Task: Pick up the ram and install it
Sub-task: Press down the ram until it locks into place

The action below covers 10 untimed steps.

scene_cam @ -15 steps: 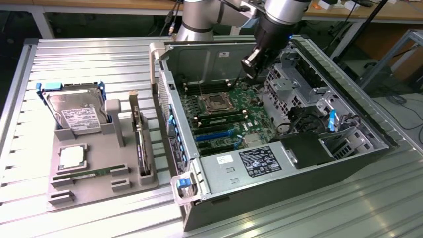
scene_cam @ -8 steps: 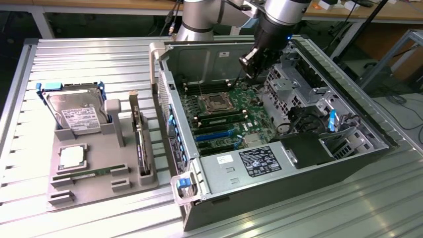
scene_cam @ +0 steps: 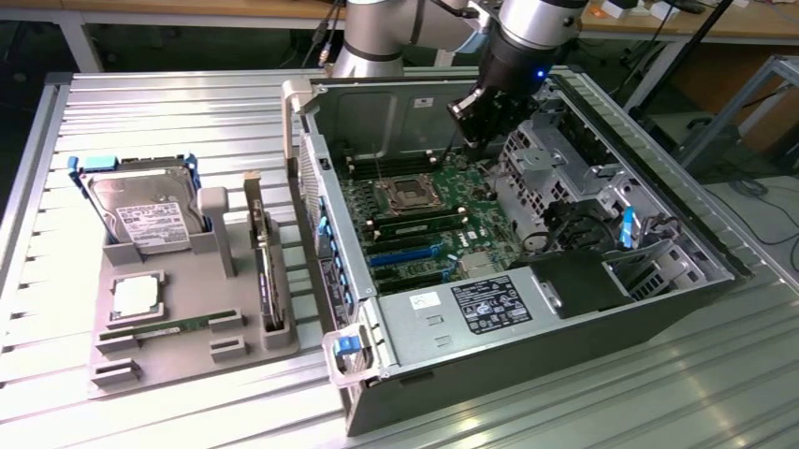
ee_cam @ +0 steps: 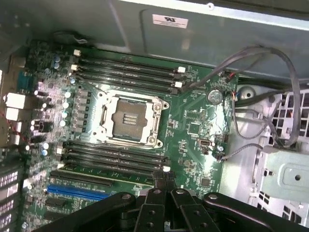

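One green ram stick [scene_cam: 163, 329] lies in the grey holder tray [scene_cam: 187, 309] on the exterior view's left. A second green ram stick [scene_cam: 416, 224] stands in a memory slot on the motherboard [scene_cam: 469, 229], just below the processor socket [scene_cam: 407, 194]. My gripper [scene_cam: 471, 140] hangs inside the open computer case [scene_cam: 525, 318], above the board's far side. In the wrist view the gripper [ee_cam: 164, 178] has its black fingers pressed together with nothing seen between them, over the end of the lower bank of memory slots [ee_cam: 111, 159].
The tray also carries a hard drive [scene_cam: 144, 210], a square silver processor chip [scene_cam: 135, 295] and a long expansion card [scene_cam: 265, 262] on edge. Drive cages [scene_cam: 587, 215] and loose grey cables [ee_cam: 270, 92] crowd the case beside the board. The case's metal wall [ee_cam: 203, 34] rises close behind the upper slots.
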Motion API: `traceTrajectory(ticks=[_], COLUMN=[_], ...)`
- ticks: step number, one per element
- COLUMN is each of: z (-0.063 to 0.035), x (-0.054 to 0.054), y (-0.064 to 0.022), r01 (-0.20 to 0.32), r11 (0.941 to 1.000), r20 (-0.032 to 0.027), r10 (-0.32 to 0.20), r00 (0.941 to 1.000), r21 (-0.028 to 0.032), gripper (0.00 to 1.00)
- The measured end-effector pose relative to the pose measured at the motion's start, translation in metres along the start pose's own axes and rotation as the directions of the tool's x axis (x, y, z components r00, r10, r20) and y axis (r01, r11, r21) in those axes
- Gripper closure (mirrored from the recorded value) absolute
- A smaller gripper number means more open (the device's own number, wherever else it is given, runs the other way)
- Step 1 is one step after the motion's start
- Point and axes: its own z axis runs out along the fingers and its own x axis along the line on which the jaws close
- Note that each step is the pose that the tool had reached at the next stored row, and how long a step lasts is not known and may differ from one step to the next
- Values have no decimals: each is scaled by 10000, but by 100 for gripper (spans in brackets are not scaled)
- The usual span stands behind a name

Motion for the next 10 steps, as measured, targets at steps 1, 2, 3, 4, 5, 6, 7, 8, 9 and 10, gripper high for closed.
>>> traceTrajectory(ticks=[1,2,3,4,5,6,7,8,9,10], z=[2,4,5,6,7,6,6,6,6,6], x=[0,0,0,0,1,0,0,0,0,0], y=[0,0,0,-2,-4,-3,-4,-4,-4,-4], r01=[-262,-402,-576,-744,-771,-797,-822,-851,-866,-888], r11=[9997,9992,9983,9972,9970,9968,9966,9964,9962,9960], r20=[13,19,27,35,41,47,53,60,63,69], r10=[262,402,576,744,771,797,822,851,866,888], r00=[9997,9992,9983,9972,9970,9968,9966,9964,9962,9960], r21=[-1,-3,-3,-7,-22,-20,-19,-20,-19,-19], gripper=[90,90,90,90,90,90,90,90,90,90])
